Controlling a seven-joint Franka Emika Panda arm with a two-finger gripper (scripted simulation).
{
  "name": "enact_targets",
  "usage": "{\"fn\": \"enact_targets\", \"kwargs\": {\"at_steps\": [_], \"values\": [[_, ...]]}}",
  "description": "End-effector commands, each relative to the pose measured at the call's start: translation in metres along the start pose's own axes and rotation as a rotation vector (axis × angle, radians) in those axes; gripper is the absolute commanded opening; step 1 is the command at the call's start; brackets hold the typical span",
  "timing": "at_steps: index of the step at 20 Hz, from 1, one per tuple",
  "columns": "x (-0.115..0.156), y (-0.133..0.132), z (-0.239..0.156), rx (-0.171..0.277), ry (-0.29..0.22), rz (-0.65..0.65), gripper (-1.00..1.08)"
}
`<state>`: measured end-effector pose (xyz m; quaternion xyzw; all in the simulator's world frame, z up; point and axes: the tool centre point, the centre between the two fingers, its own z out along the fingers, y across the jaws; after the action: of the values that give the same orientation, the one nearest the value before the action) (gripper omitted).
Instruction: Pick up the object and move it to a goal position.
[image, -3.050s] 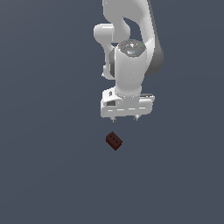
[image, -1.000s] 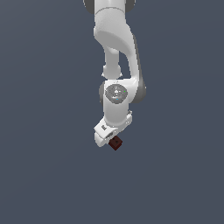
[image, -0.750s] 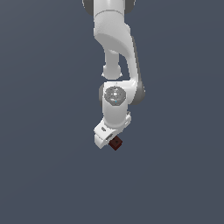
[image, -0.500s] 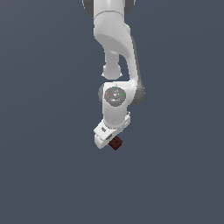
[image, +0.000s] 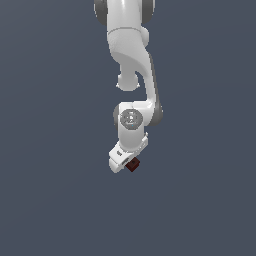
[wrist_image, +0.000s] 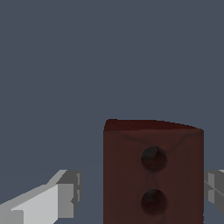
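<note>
Surface: plain dark grey-blue ground (image: 55, 200), uniform, unmarked, no visible edge. Resting on it: one small reddish-brown block (image: 133, 165); whether in actual contact cannot be told.

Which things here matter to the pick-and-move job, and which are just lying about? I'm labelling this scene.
Job:
- small dark reddish-brown rectangular block, between the fingers
- white claw, fingers either side of the block

Lying about:
- nothing else visible; only the plain grey-blue ground

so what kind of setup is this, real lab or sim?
Looks like a bare simulator scene: a flat, even grey-blue backdrop with no visible furniture, a smooth white arm, and one small reddish-brown block between the fingers of its hand.
</note>
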<state>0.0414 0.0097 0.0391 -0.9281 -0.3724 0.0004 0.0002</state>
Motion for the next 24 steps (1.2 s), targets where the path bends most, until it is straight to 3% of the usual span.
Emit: {"fn": "enact_targets", "kwargs": {"at_steps": [1, 5, 6, 18, 24], "values": [[0.000, 0.000, 0.009, -0.001, 0.001, -0.001, 1.00], [0.001, 0.001, 0.012, -0.001, 0.001, -0.001, 1.00], [0.001, 0.001, 0.012, -0.001, 0.001, -0.001, -1.00], [0.001, 0.001, 0.011, -0.001, 0.000, 0.000, -1.00], [0.010, -0.005, -0.011, -0.001, 0.000, 0.000, -1.00]]}}
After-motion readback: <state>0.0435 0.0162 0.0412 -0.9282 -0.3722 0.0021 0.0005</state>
